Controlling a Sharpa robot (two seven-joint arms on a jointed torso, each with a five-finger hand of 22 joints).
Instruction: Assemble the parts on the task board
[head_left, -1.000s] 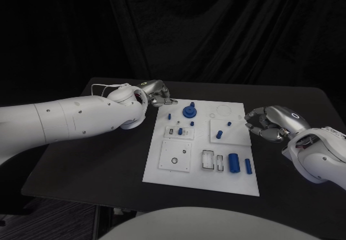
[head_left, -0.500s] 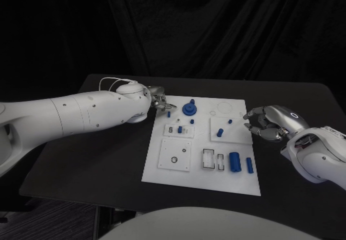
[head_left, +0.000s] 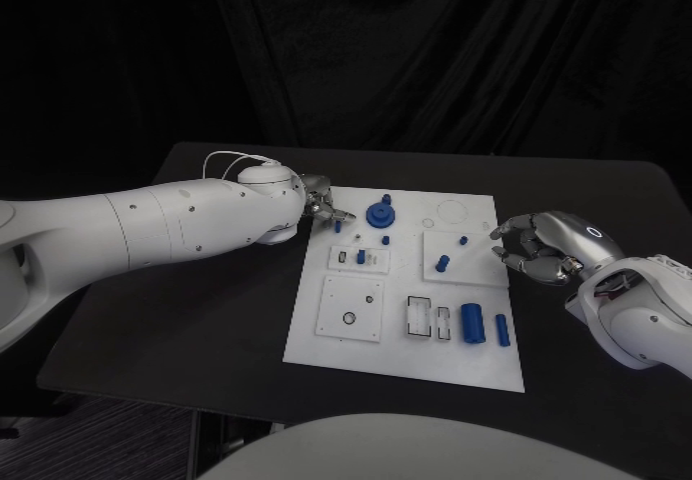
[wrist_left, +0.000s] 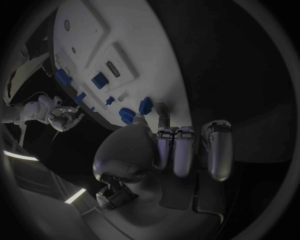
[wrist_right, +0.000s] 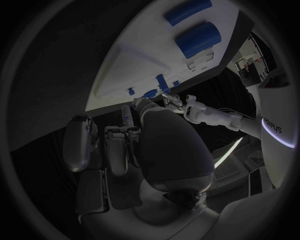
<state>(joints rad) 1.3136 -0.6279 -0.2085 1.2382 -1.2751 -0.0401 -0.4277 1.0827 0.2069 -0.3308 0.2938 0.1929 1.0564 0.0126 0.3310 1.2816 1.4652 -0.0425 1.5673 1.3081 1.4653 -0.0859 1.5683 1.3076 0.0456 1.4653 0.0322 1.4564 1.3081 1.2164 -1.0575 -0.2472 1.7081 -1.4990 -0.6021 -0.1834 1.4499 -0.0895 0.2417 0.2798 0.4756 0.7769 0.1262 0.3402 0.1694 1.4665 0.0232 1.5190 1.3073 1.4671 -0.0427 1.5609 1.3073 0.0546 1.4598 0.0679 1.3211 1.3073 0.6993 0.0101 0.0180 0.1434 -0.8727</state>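
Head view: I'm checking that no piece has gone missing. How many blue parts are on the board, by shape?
Round part: 1
Cylinders lying flat: 2
Small pegs: 6
Total: 9 blue parts, as far as this view lets me tell.

The left robot hand (head_left: 323, 203) sits at the task board's (head_left: 408, 345) far left corner; the right robot hand (head_left: 544, 248) rests beside its right edge.
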